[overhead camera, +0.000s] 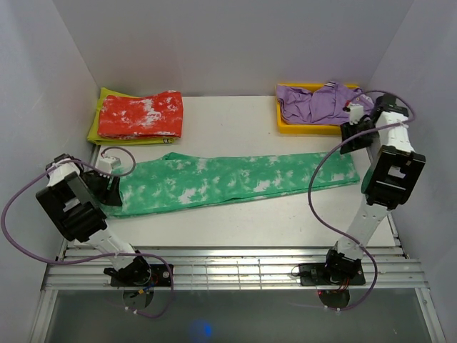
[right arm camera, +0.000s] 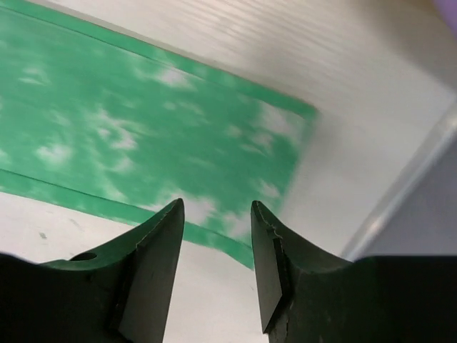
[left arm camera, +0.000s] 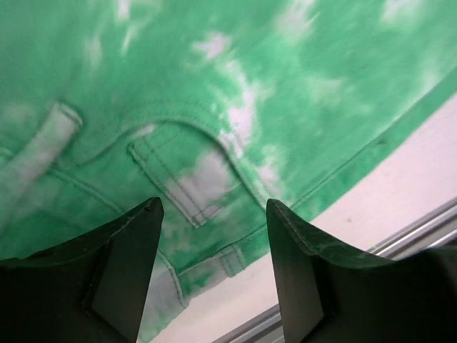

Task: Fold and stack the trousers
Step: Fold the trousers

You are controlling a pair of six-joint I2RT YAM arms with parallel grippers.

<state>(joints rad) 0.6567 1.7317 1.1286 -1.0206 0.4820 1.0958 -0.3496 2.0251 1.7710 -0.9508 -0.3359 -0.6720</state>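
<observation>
The green and white tie-dye trousers [overhead camera: 228, 183] lie flat across the table, legs folded onto each other, waist at the left and cuffs at the right. My left gripper [overhead camera: 108, 187] hovers open over the waist end, and its wrist view shows a pocket seam [left arm camera: 187, 187] and a belt loop between the spread fingers, with nothing held. My right gripper [overhead camera: 355, 136] hangs open above the cuff end near the yellow tray. In the right wrist view the cuff edge [right arm camera: 285, 168] lies below the parted fingers [right arm camera: 161, 250], which hold nothing.
A folded red and white garment [overhead camera: 141, 114] rests on a yellow-green cloth at the back left. A yellow tray [overhead camera: 300, 128] with a purple garment [overhead camera: 318, 102] stands at the back right. White walls close in the sides, and a metal rail [overhead camera: 228, 266] runs along the near edge.
</observation>
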